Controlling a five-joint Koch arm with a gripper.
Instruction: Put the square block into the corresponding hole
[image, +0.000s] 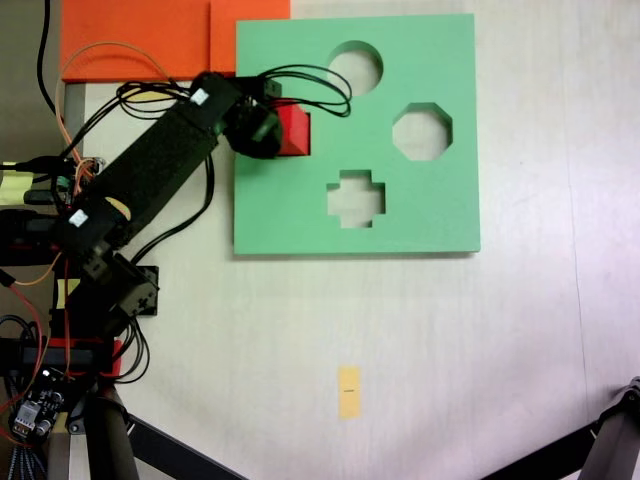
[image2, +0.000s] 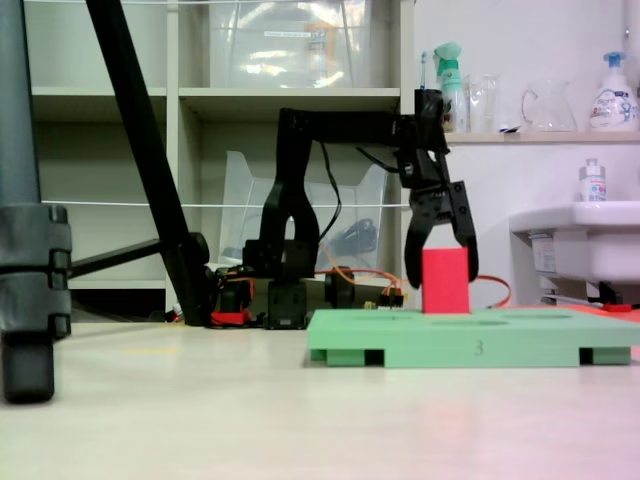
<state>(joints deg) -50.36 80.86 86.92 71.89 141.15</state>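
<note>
The red block (image2: 445, 281) is standing upright on the green board (image: 420, 215), near its left edge in the top-down fixed view, most of it rising above the surface. It seems to be sitting in or over the square hole, which it is covering — whether it is fully pushed down, I cannot tell. The hand (image2: 440, 268) is straddling the block with jaws closed on it, still holding it. Showing — one block, one board, three other cutouts, two orange sheets (image: 140, 35).

1 red cube (image: 294, 131) – 1 green board (image: 420, 220) – 3 open cutouts (image: 356, 197)
</note>
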